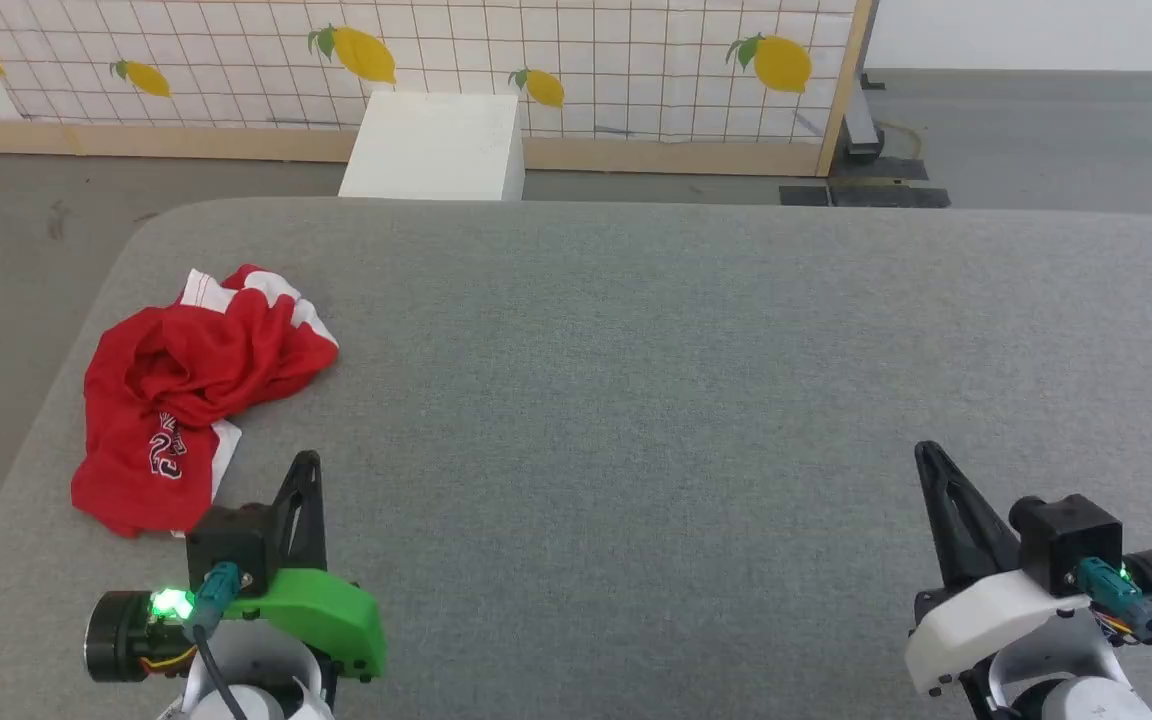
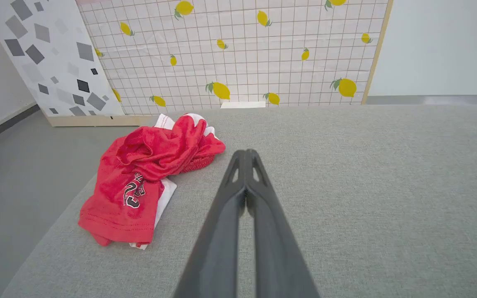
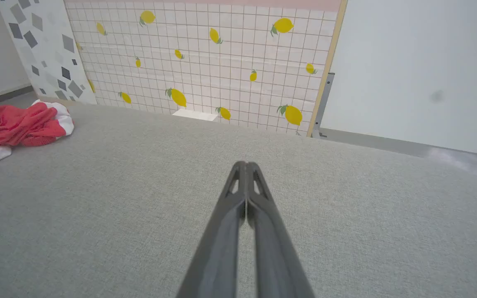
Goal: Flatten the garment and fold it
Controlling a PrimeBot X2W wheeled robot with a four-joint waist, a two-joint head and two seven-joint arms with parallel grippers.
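Grey fabric covers the table before you, with a lemon-print panel behind it. At the left of the head view lies the garment: red shorts crumpled in a heap, white bands poking out, a black-and-white print facing up. Your left gripper sits near its lower right, fingers pressed together. Your right gripper, lower right and well apart, is likewise closed and empty.

Bright even light, barely any shadow under the jaws; wrist views bow at edges, fingers blurry up close.
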